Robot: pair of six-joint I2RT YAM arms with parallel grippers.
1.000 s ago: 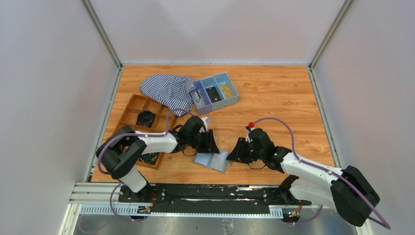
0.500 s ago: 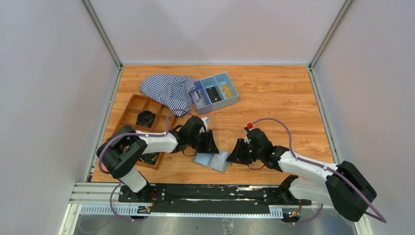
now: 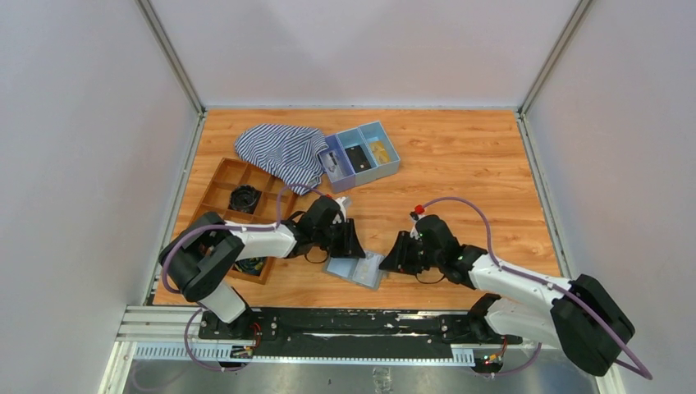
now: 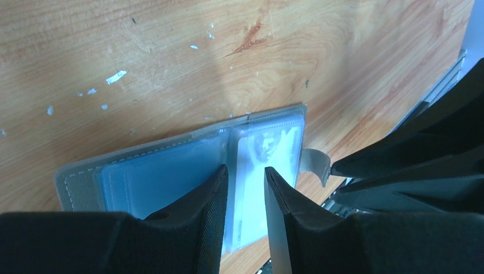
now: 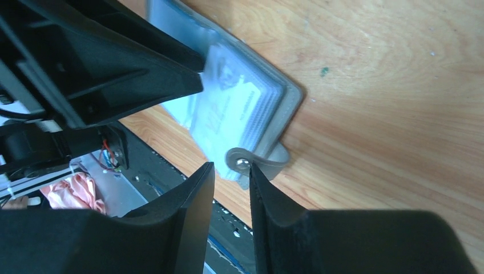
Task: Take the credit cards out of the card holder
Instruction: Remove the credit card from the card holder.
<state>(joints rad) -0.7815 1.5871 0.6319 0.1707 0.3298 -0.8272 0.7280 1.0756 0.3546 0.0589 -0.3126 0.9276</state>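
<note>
Now the left gripper (image 4: 245,169), jaws narrowly apart, is over the open card holder (image 4: 160,171); right gripper (image 5: 231,166): grip unclear.

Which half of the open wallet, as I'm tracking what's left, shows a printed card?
The wallet half beside the snap tab: a printed card shows through its pocket; the other half looks plain blue.

Grey card holder (image 3: 354,268) open flat on wooden table (image 3: 460,164), pale credit cards (image 4: 269,149) in clear pockets.

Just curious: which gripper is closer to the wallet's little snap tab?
Right. The right gripper sits at the snap tab; the left gripper hovers over the middle of the card holder, farther off.
</note>
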